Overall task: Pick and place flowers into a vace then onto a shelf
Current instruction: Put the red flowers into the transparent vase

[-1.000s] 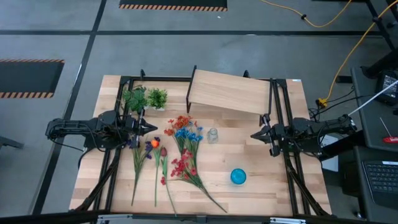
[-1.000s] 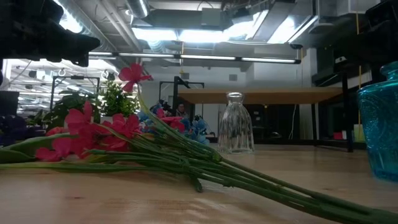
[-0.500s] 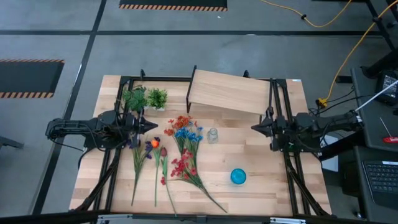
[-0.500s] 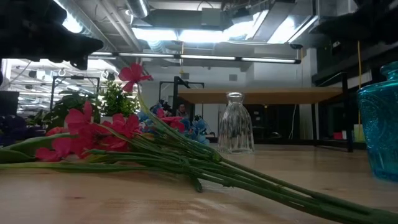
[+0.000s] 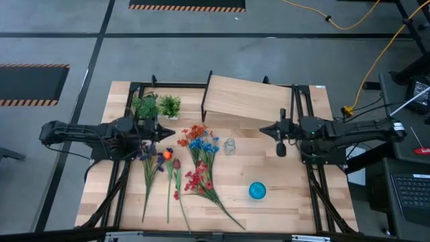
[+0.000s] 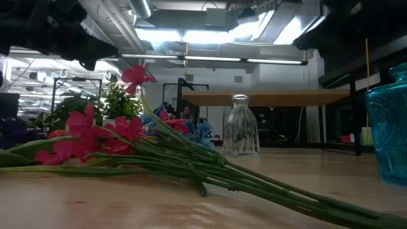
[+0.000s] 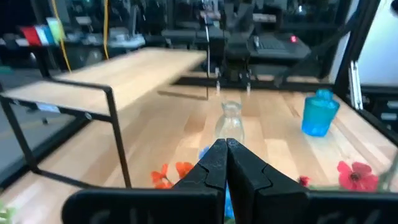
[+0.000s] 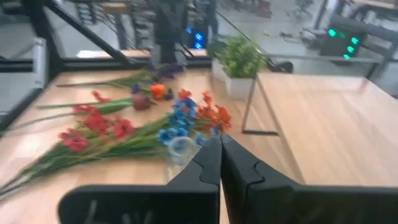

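Both grippers are seen with their jaws pressed together and holding nothing — the left gripper [image 5: 161, 138] above the blossom end of the flowers [image 5: 195, 163], the right gripper [image 5: 262, 130] near the front edge of the shelf [image 5: 245, 98]. All the flowers lie flat on the table [image 5: 289, 195], just beside the empty clear glass vase [image 5: 230, 146]; a blue vase [image 5: 257, 191] stands apart. No stem has been picked, so the first pick is judged to be in hand: a jaw must be spread and lowered onto a stem — likely by the left arm.
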`<action>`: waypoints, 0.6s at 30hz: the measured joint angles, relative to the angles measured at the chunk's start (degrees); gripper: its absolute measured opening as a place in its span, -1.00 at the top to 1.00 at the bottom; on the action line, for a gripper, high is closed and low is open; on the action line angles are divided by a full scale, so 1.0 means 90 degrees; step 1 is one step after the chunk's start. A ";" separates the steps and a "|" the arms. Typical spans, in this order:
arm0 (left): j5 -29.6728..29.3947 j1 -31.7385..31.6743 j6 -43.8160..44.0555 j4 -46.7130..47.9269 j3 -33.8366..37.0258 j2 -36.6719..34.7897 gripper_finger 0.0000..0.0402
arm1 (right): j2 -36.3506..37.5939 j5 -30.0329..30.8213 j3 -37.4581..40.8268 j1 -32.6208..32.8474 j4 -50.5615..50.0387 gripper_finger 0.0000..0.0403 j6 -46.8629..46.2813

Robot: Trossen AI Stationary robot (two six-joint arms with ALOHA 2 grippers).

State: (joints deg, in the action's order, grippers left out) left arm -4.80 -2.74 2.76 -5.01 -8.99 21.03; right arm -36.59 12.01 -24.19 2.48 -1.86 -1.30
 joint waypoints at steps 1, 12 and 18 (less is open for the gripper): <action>0.0005 0.0001 -0.0002 -0.0031 -0.0063 0.0200 0.99 | -0.0118 -0.0005 -0.0001 -0.0076 0.0130 0.98 -0.0002; 0.0784 0.0002 -0.0372 -0.1947 -0.0200 0.2021 0.99 | -0.0767 -0.0314 -0.0016 -0.0336 0.0811 0.97 -0.0219; 0.0656 0.0000 -0.0352 -0.2291 -0.0200 0.2501 0.99 | -0.1276 -0.0631 -0.0223 0.0114 0.0721 0.97 -0.0327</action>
State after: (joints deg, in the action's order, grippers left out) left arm 1.10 -2.74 -0.41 -25.64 -10.79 43.54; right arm -48.07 6.33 -26.20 3.50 4.62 -4.24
